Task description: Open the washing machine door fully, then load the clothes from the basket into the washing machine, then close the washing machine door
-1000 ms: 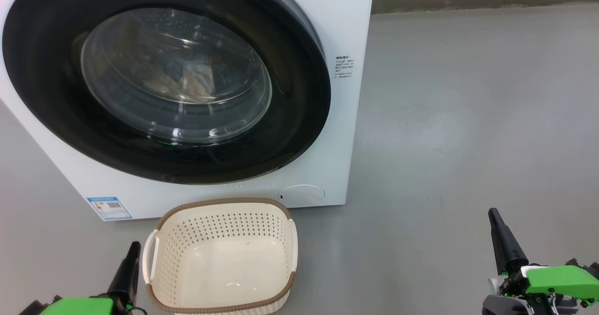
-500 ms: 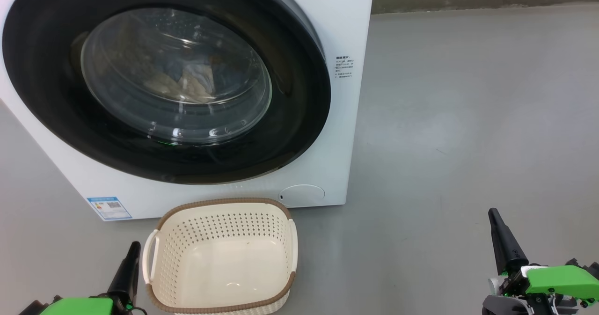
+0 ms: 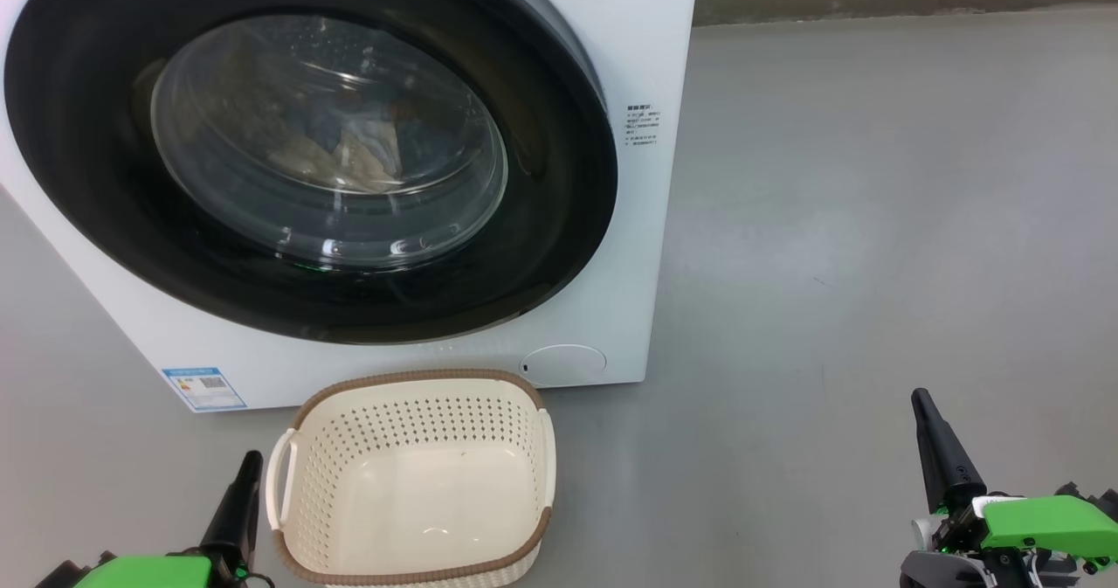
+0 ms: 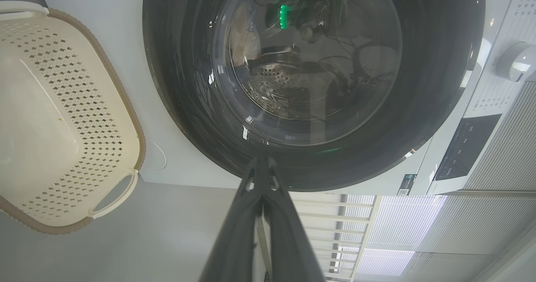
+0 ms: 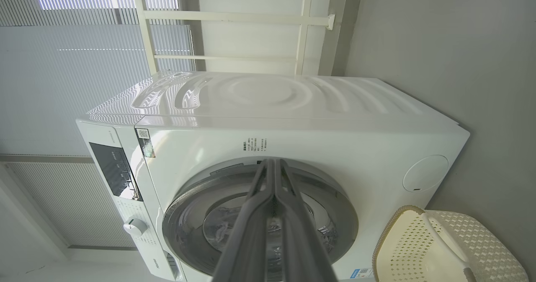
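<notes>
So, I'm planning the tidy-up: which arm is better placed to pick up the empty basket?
Left. The left gripper sits right beside the basket, at its handle, while the right gripper is far off over bare floor. Both are shut.

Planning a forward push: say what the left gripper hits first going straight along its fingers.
Most likely the washing machine door, at its black rim; the shut left gripper aims there, but depth is unclear.

Behind the washing machine door (image 3: 559, 204), the clothes (image 3: 349, 147) look indistinct.
</notes>
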Available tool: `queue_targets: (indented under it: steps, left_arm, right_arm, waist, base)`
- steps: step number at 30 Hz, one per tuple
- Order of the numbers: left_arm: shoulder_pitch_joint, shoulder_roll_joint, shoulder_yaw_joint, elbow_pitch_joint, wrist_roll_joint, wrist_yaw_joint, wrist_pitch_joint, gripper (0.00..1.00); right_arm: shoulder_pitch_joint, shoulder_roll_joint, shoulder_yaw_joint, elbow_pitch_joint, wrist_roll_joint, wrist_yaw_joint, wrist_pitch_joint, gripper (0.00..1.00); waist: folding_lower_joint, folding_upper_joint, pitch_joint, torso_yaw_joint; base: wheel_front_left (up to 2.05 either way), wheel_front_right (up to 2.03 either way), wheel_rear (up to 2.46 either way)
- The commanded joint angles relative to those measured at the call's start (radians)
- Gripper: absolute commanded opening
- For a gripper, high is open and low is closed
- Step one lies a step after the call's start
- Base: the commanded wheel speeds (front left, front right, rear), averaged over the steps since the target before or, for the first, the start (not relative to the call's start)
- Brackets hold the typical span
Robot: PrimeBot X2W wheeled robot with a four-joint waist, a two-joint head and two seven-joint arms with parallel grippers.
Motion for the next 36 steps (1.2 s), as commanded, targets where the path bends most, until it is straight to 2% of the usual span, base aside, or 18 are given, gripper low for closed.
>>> queue_targets:
  steps: [1, 36]
  left_arm:
    - [-0.041, 0.012, 0.035, -0.029, -0.008, -0.003, 0.007, 0.00]
    - [-0.041, 0.012, 0.036, -0.029, -0.008, -0.003, 0.007, 0.00]
  right_arm:
    - [-0.010, -0.003, 0.022, -0.030, 0.011, 0.002, 0.008, 0.00]
    - [-0.010, -0.003, 0.023, -0.030, 0.011, 0.002, 0.008, 0.00]
  waist:
    - [0.0000, 0.0000, 0.000, 0.000]
    - [0.0000, 0.0000, 0.000, 0.000]
  base:
    - [0.00, 0.00, 0.00]
    - [0.00, 0.00, 0.00]
